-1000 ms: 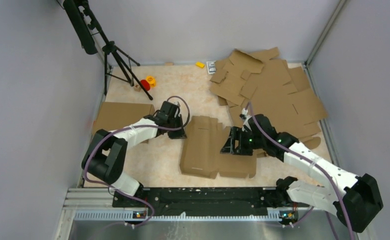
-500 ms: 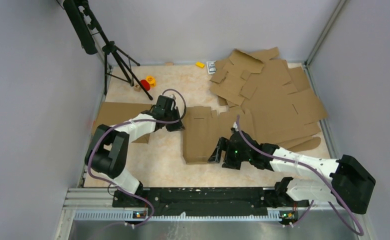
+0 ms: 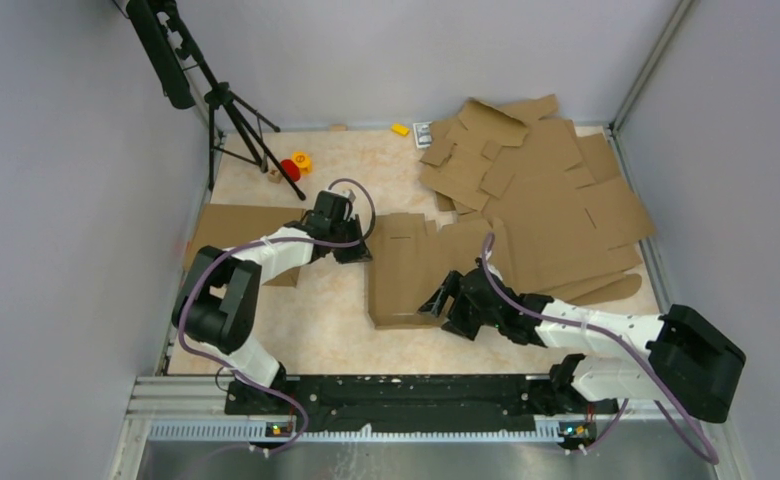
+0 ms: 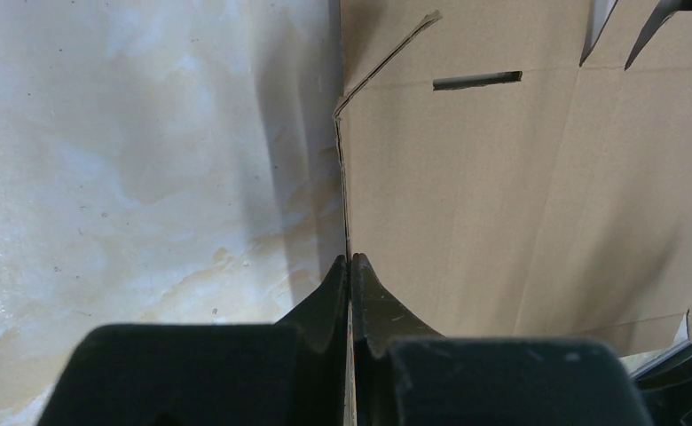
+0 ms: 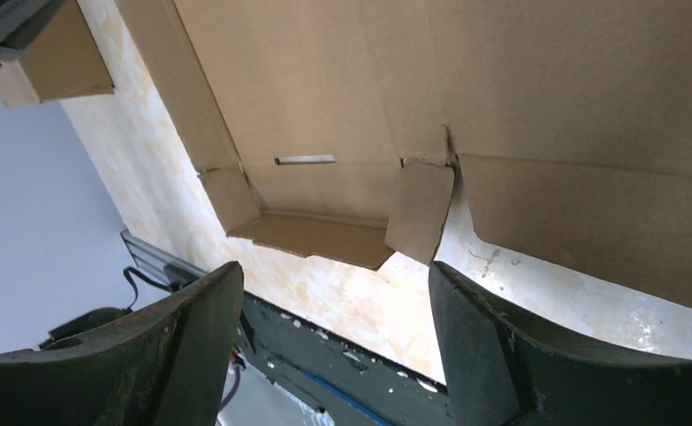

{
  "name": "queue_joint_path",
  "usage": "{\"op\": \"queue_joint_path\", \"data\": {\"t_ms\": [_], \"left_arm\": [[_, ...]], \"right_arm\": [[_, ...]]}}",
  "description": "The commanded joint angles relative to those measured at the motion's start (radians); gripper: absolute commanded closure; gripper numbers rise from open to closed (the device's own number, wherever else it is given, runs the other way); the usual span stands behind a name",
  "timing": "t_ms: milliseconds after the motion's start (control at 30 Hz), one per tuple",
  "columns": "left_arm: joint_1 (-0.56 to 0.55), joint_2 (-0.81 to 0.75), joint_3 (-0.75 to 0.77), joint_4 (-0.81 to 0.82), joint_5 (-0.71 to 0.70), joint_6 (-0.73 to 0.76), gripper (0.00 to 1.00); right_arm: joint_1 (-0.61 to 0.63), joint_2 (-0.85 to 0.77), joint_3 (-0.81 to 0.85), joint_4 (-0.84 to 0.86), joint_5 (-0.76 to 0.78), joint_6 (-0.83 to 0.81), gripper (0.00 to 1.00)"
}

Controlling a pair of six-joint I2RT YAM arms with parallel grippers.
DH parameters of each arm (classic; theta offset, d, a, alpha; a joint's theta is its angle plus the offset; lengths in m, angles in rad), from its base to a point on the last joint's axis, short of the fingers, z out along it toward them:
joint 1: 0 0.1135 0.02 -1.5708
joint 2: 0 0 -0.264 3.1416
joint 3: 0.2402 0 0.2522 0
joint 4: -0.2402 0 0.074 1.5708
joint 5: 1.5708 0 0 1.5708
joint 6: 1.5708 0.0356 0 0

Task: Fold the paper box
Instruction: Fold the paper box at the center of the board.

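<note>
The paper box (image 3: pixel 411 268) is a flat brown cardboard blank with slots and flaps in the middle of the table. My left gripper (image 3: pixel 358 250) is shut on its left edge; in the left wrist view the thin cardboard edge (image 4: pixel 343 177) runs straight into the closed fingertips (image 4: pixel 349 259). My right gripper (image 3: pixel 442 300) stands open at the blank's near edge, touching nothing. In the right wrist view its fingers (image 5: pixel 202 306) frame a small raised flap (image 5: pixel 420 211) and a partly raised long front flap (image 5: pixel 311 234), with the gripper (image 5: pixel 334 288) just short of them.
A heap of spare cardboard blanks (image 3: pixel 541 190) fills the back right. Another flat cardboard sheet (image 3: pixel 236 230) lies at the left under my left arm. A black tripod (image 3: pixel 228 110), red and yellow small parts (image 3: pixel 294 165) and a yellow piece (image 3: pixel 400 129) sit at the back.
My right gripper came off the blank's top and moved down to its near edge. My left gripper, still pinching the edge, shifted slightly back, and the blank moved with it.
</note>
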Motion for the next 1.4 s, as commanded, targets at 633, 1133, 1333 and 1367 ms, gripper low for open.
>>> {"op": "queue_joint_path", "data": {"t_ms": [633, 1133, 1333, 1367], "left_arm": [[0.004, -0.008, -0.002, 0.042, 0.028, 0.024, 1.0], [0.003, 0.002, 0.001, 0.043, 0.046, 0.028, 1.0], [0.002, 0.004, 0.001, 0.046, 0.048, 0.029, 1.0], [0.002, 0.005, 0.001, 0.045, 0.049, 0.03, 1.0]], "right_arm": [[0.016, 0.046, 0.039, 0.098, 0.096, 0.071, 0.32], [-0.011, 0.086, 0.08, 0.055, 0.142, 0.029, 0.39], [-0.046, 0.103, 0.08, 0.063, 0.142, 0.007, 0.4], [-0.054, 0.108, 0.081, 0.062, 0.142, -0.002, 0.41]]}}
